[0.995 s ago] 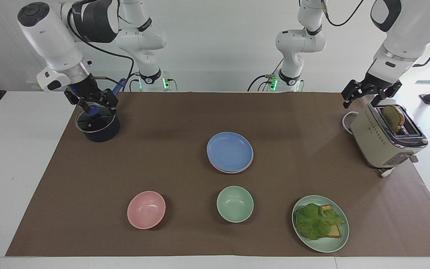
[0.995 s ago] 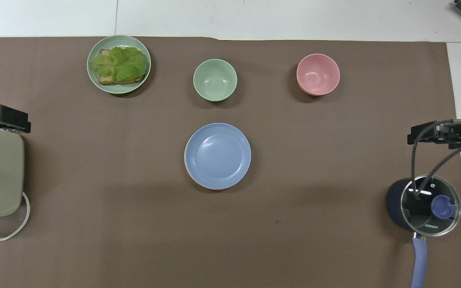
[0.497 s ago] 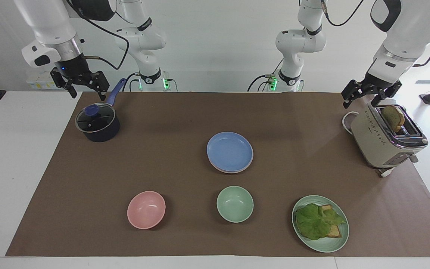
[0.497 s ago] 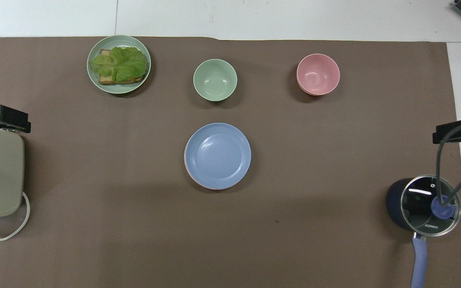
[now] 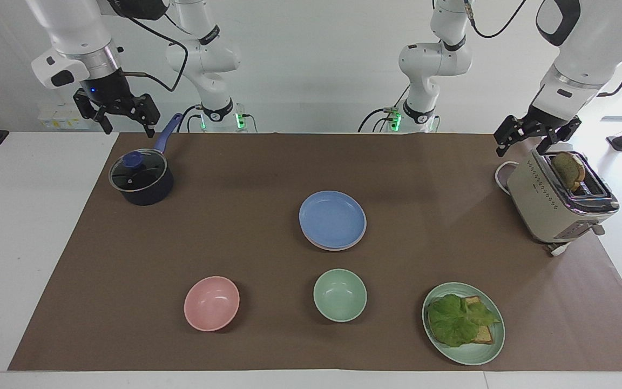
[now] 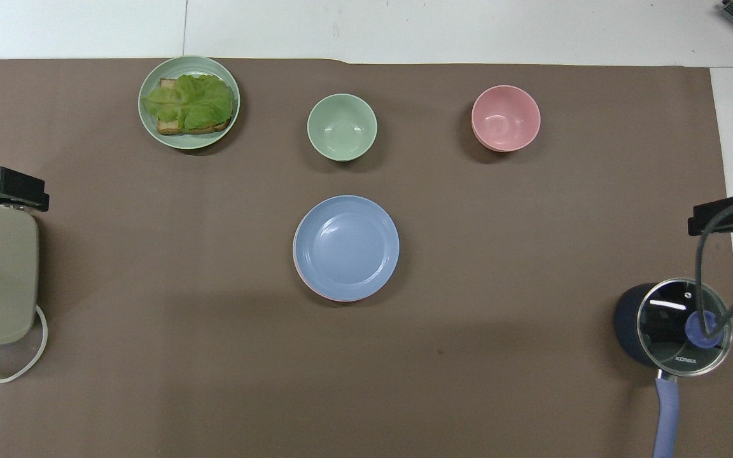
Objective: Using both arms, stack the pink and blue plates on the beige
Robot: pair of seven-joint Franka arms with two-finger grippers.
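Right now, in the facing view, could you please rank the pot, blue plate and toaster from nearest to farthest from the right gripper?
1. Pot: just below the right gripper, at the right arm's end.
2. Blue plate: mid-table.
3. Toaster: at the left arm's end.

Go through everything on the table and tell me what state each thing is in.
Blue plate: top of the stack, empty.
Pink plate: under the blue, only its rim shows.
Pot: lid on.
Toaster: bread sticking up from a slot.
Green plate: holds lettuce on toast.
Green bowl: empty.
Pink bowl: empty.
Left gripper: open, empty.
Right gripper: open, empty.
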